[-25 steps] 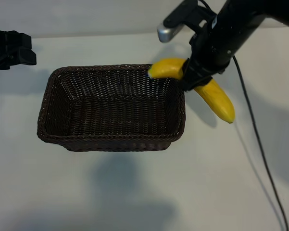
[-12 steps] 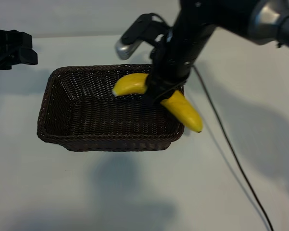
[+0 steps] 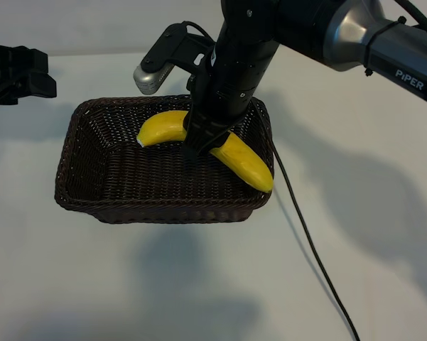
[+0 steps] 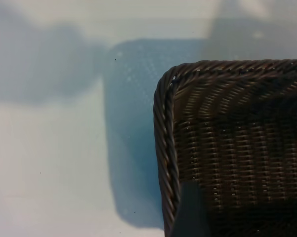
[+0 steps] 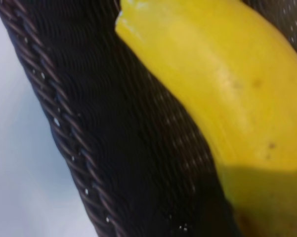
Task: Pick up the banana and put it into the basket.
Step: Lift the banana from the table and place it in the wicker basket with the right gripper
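The bright-yellow banana [image 3: 163, 126] hangs over the right half of the dark brown wicker basket [image 3: 67, 153], gripped at its middle by my right gripper [image 3: 202, 142], which is shut on it. One end of the banana points toward the basket's middle; the other reaches the right rim. In the right wrist view the banana [image 5: 227, 89] fills the frame above the basket's weave and braided rim [image 5: 64, 143]. My left gripper [image 3: 14, 71] is parked at the far left, apart from the basket and holding nothing. Its wrist view shows a basket corner [image 4: 165, 148] below one dark finger [image 4: 190, 212].
A black cable [image 3: 305, 241] trails from the right arm across the white table [image 3: 199, 284] to the right of the basket. The right wrist's silver camera housing [image 3: 148, 74] sticks out above the basket's far rim.
The right arm has carried the banana leftward, from beside the basket's far right corner to over the basket's inside. The left arm has not moved.
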